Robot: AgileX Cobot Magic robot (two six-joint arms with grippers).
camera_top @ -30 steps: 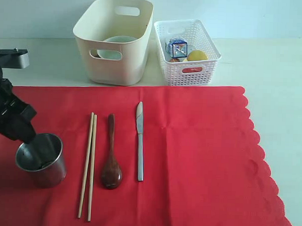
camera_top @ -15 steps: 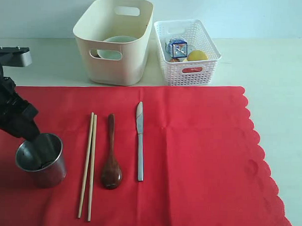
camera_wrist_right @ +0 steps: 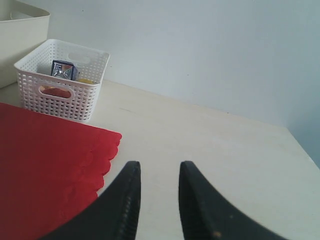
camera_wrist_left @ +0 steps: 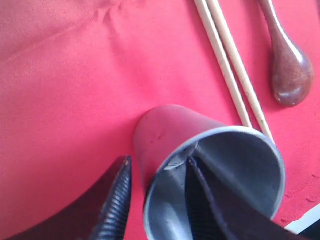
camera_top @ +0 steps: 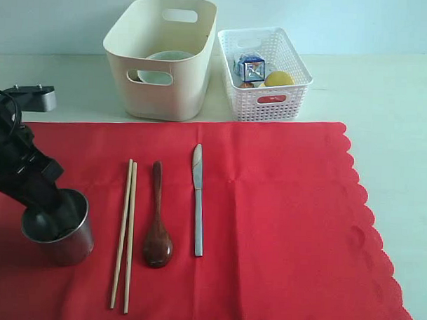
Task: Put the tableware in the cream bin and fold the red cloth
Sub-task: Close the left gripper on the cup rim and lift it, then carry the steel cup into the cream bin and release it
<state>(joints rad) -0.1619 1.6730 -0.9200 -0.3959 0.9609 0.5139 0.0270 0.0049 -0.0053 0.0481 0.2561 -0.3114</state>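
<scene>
A pale table (camera_top: 398, 89) carries the red cloth (camera_top: 281, 225) spread flat over its near half. Near left, the left gripper (camera_wrist_left: 157, 161) straddles the wall of the steel cup (camera_top: 63, 235), one finger inside, one outside, jaws spread with slack on both sides. The right gripper (camera_wrist_right: 159, 175) hangs over bare table off the cloth's scalloped right edge, jaws apart on nothing. Mid-cloth lie the chopsticks (camera_top: 124, 234), spoon (camera_top: 157, 235) and knife (camera_top: 197, 201), side by side. Far back, the cream bin (camera_top: 156, 95) already holds the bowl (camera_top: 168, 58); a white basket (camera_top: 272, 99) stands just right of it. The cup pickup appears to be in hand: next, close on the wall, lift, carry far-right to the bin.
</scene>
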